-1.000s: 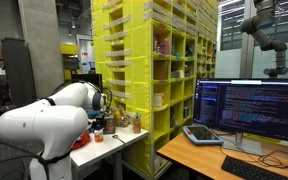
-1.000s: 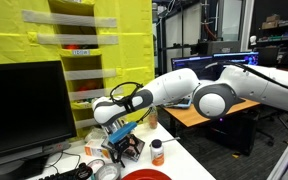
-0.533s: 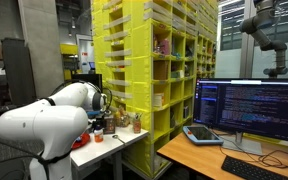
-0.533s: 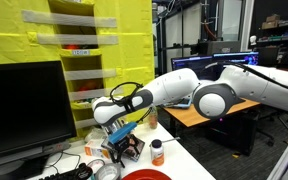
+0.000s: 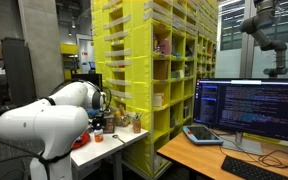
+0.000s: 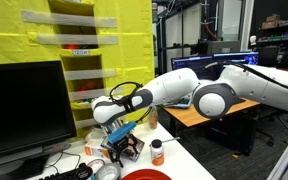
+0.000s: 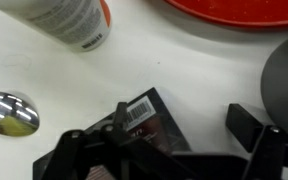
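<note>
In the wrist view, a shiny metal piece (image 7: 8, 112) lies at the far left on the white table (image 7: 189, 62). It is the bowl of a spoon. Above and to the right of it, a white bottle (image 7: 69, 20) with an orange label stands upright and runs out of the top of the picture.

Right of these is a dark packet (image 7: 150, 120) with a barcode label. It lies flat on the table, well apart from the bottle. The gripper (image 7: 174, 142) hangs low over it with the jaws spread wide and nothing clamped between them. One black finger (image 7: 84, 152) stands at the packet's left side and the other is well off to its right. Whether the left finger touches the packet cannot be told.

Further right, the rim of a red plate (image 7: 234, 10) shows at the top. Below the plate, a rounded grey object (image 7: 286, 80) lies at the right edge of the picture.

In an exterior view, a black monitor (image 6: 24, 110) stands at the table's left end, in front of yellow shelving (image 6: 74, 50). The gripper (image 6: 121, 142) is lowered onto the dark packet (image 6: 127, 152) near the middle of the table (image 6: 192, 165). The white bottle (image 6: 156, 152) is just to the packet's right, and the red plate (image 6: 149, 175) sits at the table edge nearest that camera.
</note>
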